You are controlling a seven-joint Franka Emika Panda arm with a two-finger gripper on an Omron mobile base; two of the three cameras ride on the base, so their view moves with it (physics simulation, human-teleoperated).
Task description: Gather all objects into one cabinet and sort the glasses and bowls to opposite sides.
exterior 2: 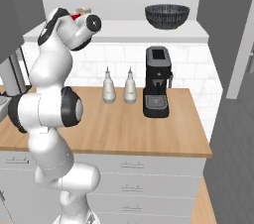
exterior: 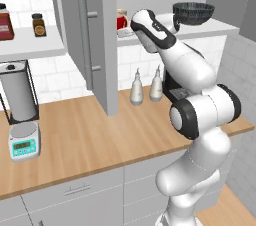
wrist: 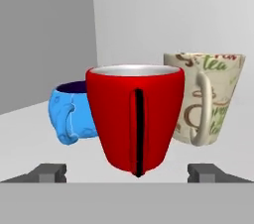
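Through the hand camera we face the red cup (wrist: pixel 135 118) dead ahead on the white cabinet shelf (wrist: pixel 30 114), blue cup (wrist: pixel 69 114) behind-left, cream cup (wrist: pixel 208 99) behind-right. Our gripper (wrist: pixel 128 172) is spread wide, holding nothing, its fingertips (wrist: pixel 48 172) flanking the cup's base.

The white arm rises from its base below the counter's front edge, folds at a dark-banded elbow joint, and reaches up and forward to shelf height. Its wrist is bent so the hand points roughly level into the cabinet, though the hand itself is hard to make out from the base cameras. In the hand view the gripper (wrist: pixel 126 172) has its jaws spread wide, both fingertips (wrist: pixel 48 172) low and far apart, closing on nothing.
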